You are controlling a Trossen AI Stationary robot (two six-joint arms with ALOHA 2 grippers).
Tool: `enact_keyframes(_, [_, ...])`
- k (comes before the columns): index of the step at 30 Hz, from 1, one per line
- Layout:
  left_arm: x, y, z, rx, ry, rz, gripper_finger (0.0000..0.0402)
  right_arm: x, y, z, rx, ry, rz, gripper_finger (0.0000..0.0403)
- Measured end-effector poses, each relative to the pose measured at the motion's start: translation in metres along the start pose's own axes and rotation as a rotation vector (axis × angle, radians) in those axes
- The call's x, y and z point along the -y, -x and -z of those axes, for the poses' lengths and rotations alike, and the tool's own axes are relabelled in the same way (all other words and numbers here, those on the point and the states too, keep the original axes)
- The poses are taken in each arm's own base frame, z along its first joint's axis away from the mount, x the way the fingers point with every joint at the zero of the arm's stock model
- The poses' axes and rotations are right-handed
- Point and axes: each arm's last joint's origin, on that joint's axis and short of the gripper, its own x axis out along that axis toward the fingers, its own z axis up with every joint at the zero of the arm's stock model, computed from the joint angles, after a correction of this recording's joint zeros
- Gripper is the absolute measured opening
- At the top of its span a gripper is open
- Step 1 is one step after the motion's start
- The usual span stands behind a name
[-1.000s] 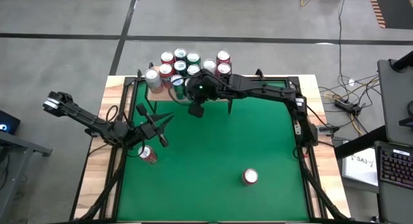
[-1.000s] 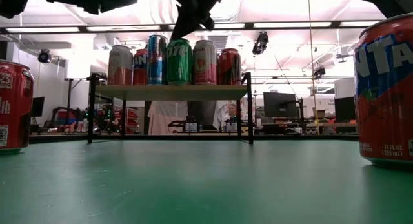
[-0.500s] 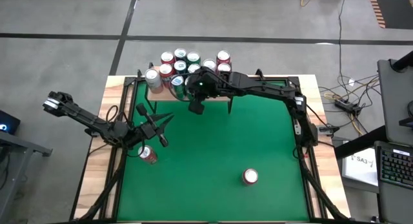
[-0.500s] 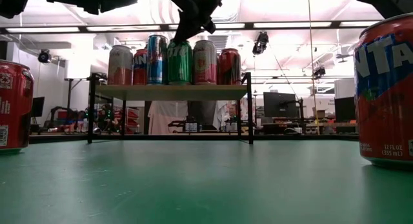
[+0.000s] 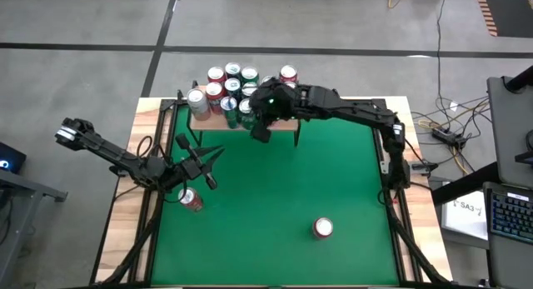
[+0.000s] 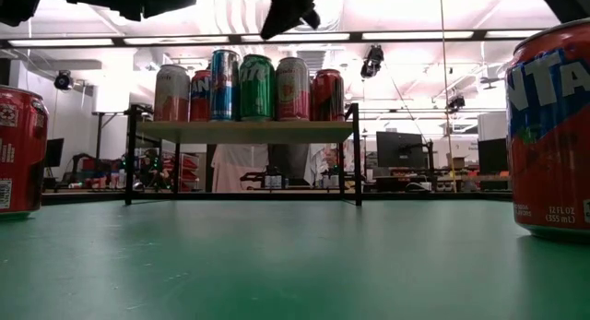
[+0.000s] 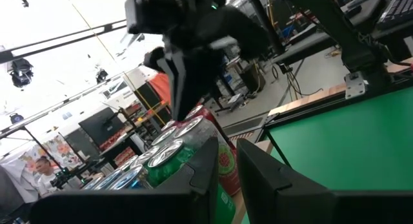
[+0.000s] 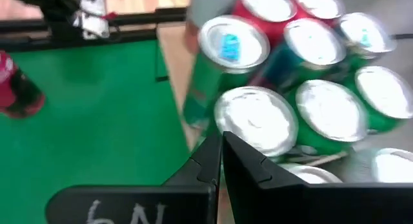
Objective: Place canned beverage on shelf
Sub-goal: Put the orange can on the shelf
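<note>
Your right gripper (image 5: 260,132) sits just above centre in the high view, over the front edge of the shelf (image 5: 291,121), with its fingers pressed together and nothing between them. In the low view it hangs as a dark shape (image 6: 288,8) at the top centre, clear above the cans and touching none of them. From its wrist camera you look past the closed fingers (image 8: 222,161) down onto the can tops, with a green can (image 8: 222,62) nearest the shelf's edge.

Just under that gripper, the cans (image 5: 246,85) stand upright in a tight cluster on the shelf, in the upper centre of the high view. In the low view the shelf (image 6: 241,131) is a light board on thin black legs at mid-frame, with a row of cans on it, the green can (image 6: 256,87) among them.

Your left gripper (image 5: 196,164) waits at the left of the high view, over the green table (image 5: 333,181), its fingers nearly together and holding nothing. A red can (image 5: 190,199) stands just below it on the table. Another red can (image 5: 322,228) stands well apart, lower right of centre. In the low view these two cans fill the left edge (image 6: 20,152) and right edge (image 6: 553,131).
</note>
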Motion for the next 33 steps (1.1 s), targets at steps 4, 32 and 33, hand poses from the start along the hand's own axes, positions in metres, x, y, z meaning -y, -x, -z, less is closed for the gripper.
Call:
enact_keyframes(4, [0.0,0.0,0.0,0.0,0.001,0.0,0.004,0.02,0.013,-0.001,0.013,-0.033,0.036,0.0009])
enact_keyframes(32, [-0.001,0.0,0.0,0.003,-0.025,-0.003,0.004,0.101,-0.025,0.022,-0.074,-0.147,0.151,0.0009])
enact_keyframes(33, [-0.001,0.0,0.0,0.003,-0.025,-0.003,0.004,0.1,-0.025,0.022,-0.071,-0.15,0.149,0.0009])
